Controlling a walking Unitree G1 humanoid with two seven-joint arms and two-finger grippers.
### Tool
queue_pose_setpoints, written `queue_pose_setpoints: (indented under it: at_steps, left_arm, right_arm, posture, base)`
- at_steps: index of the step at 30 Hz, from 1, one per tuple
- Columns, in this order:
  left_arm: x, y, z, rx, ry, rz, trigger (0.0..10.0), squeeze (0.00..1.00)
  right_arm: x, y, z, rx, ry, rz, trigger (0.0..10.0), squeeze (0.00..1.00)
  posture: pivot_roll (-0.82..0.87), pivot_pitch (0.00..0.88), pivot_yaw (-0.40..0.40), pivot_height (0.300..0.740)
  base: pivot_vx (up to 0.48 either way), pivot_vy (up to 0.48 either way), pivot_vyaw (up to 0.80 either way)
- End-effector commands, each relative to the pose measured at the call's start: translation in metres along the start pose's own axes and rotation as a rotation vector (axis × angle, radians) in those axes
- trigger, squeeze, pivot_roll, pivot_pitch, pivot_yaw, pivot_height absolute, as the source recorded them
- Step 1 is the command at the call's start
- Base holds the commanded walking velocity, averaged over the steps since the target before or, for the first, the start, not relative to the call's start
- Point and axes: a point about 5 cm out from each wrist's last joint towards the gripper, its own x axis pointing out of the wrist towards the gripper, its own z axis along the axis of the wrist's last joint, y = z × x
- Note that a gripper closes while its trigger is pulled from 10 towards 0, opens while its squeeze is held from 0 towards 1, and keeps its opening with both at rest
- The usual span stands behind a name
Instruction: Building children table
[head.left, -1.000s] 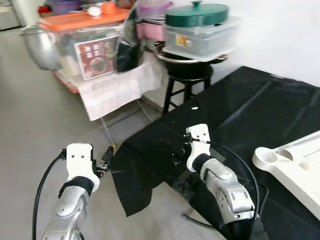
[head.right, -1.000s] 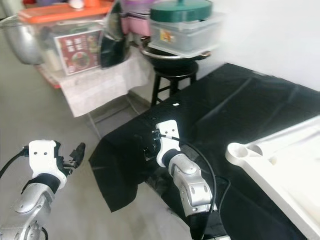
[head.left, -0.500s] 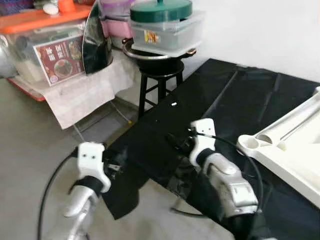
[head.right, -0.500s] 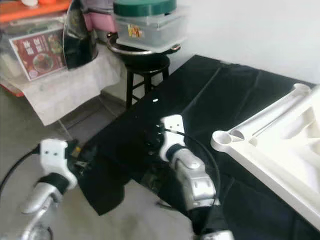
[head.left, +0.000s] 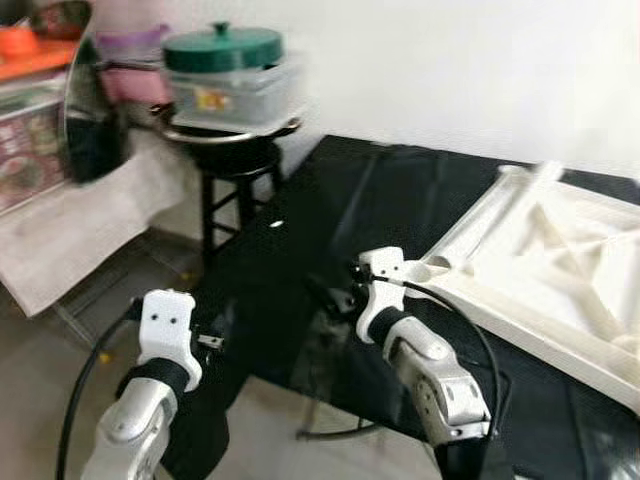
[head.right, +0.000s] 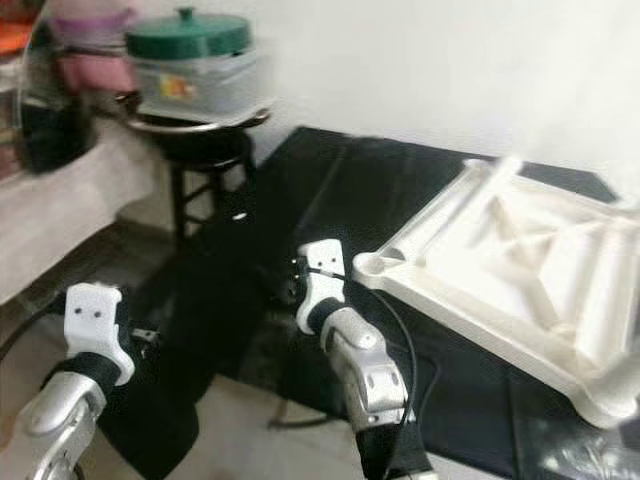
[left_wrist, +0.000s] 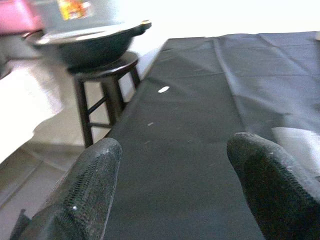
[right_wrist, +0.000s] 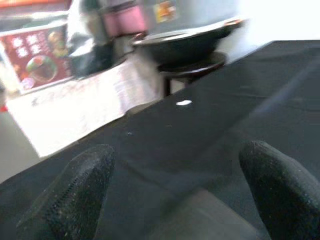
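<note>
A white plastic children's table top (head.left: 540, 255) lies upside down on a black cloth (head.left: 330, 210), its ribs and a round leg socket (head.right: 372, 264) facing up. My right gripper (head.left: 335, 297) hovers low over the cloth just left of that socket corner, open with nothing between its fingers (right_wrist: 80, 185). My left gripper (head.left: 215, 338) hangs beside the cloth's drooping front-left edge, also open and empty, with fingers (left_wrist: 90, 185) spread wide over the cloth (left_wrist: 190, 125). A small white scrap (left_wrist: 163, 90) lies on the cloth ahead.
A dark wooden stool (head.left: 235, 165) stands at the cloth's far-left corner, carrying a black pan and a clear box with a green lidded pot (head.left: 222, 48). A rack draped in white cloth (head.left: 70, 225) with containers stands at the left. Bare grey floor (head.left: 60, 350) lies below.
The whole view has swung to the right, bringing most of the white table top into sight and pushing the stool and rack leftward. Both arms have shifted a little before me.
</note>
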Motion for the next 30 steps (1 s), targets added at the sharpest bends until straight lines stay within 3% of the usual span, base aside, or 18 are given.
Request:
queue_pose_setpoints:
  at_steps: [1, 26, 30]
  left_arm:
    - [0.0002, -0.0005, -0.0003, 0.007, 0.003, -0.002, 10.0, 0.0]
    - [0.0014, -0.0008, 0.0021, 0.007, -0.019, 0.016, 10.0, 0.0]
    - [0.0017, -0.0007, 0.0022, 0.006, -0.021, 0.019, 10.0, 0.0]
  right_arm:
    - [-0.0015, -0.0043, -0.0012, 0.004, 0.004, -0.014, 10.0, 0.0]
    - [-0.0012, -0.0061, -0.0003, 0.004, 0.009, -0.008, 10.0, 0.0]
    - [-0.001, -0.0061, 0.0003, 0.008, 0.001, -0.008, 10.0, 0.0]
  posture:
    - [-0.01, 0.0, 0.048, 0.74]
    - [-0.01, 0.0, 0.034, 0.74]
    - [-0.01, 0.0, 0.034, 0.74]
  base:
    - [0.0, 0.0, -0.8]
    - [0.0, 0.0, -0.8]
    - [0.0, 0.0, 0.0]
